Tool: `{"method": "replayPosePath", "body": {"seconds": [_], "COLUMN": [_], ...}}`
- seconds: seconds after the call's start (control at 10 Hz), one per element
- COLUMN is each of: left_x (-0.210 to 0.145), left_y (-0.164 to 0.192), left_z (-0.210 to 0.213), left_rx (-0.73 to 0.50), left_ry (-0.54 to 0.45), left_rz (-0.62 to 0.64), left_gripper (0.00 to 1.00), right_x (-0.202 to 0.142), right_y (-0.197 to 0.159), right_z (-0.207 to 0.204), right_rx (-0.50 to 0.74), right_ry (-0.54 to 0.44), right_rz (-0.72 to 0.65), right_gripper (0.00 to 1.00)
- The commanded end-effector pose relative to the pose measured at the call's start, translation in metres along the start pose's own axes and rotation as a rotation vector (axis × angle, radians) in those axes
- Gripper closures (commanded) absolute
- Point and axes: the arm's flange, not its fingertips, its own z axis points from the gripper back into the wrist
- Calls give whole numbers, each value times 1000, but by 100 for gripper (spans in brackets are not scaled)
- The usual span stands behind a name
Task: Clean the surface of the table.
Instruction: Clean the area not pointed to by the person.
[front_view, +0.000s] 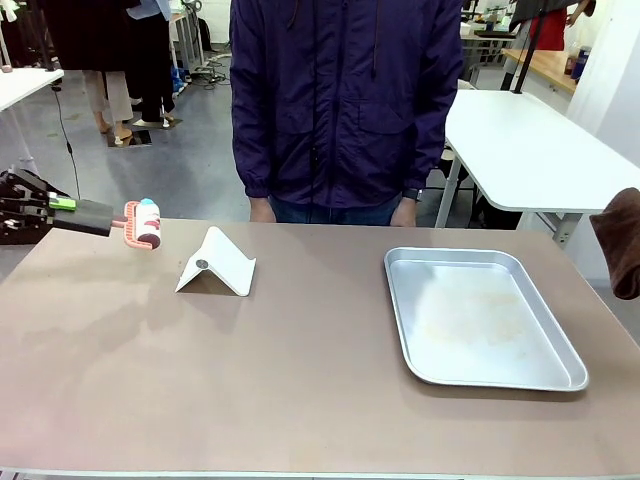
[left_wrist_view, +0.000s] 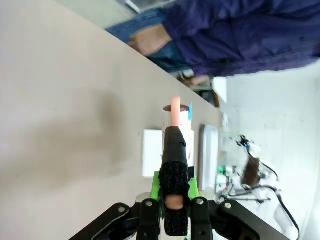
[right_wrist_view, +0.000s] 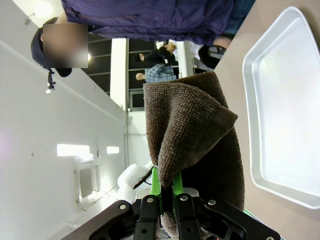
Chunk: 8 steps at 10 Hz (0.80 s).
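Observation:
The taupe-brown table (front_view: 300, 390) stretches across the front view. At its far left corner my left gripper (front_view: 62, 205) is shut on the black handle of a lint roller (front_view: 145, 225), whose pink-framed white roll hangs just above the tabletop. In the left wrist view the green pads of the left gripper (left_wrist_view: 174, 192) clamp the handle, and the lint roller (left_wrist_view: 177, 117) points over the table (left_wrist_view: 60, 100). A brown cloth (front_view: 622, 240) hangs at the right edge. My right gripper (right_wrist_view: 167, 192) is shut on the brown cloth (right_wrist_view: 190, 140), beside the table (right_wrist_view: 280, 215).
A white folded stand (front_view: 215, 265) sits left of centre, close to the roller. A shallow silver tray (front_view: 480, 315) lies on the right half. A person in a dark blue jacket (front_view: 345, 100) stands at the far edge, hands hanging at their sides. White tables stand behind.

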Motion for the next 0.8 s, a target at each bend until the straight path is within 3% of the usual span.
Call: {"method": "replayPosePath", "body": {"seconds": [0.0,0.2,0.3,0.4,0.5,0.7], "left_x": [-28,-65,-90,-110,-129,-161], "left_y": [-29,-48,-51,-51,-51,-48], "left_z": [48,90,109,120,128,136], "left_rx": [-101,-157,-196,-190,-152,-226], "left_ry": [92,197,298,327,259,308], "left_rz": [-40,-29,-3,15,38,26], "left_gripper": [97,97,97,97,97,97], "right_x": [0,0,0,0,0,0], "right_y": [4,4,4,4,4,4], "right_z": [1,1,1,1,1,1], "right_rx": [29,29,29,29,29,29], "right_ry": [-7,-7,-7,-7,-7,-7], "right_rz": [6,6,6,6,6,6], "right_gripper": [90,90,90,90,90,90]}}
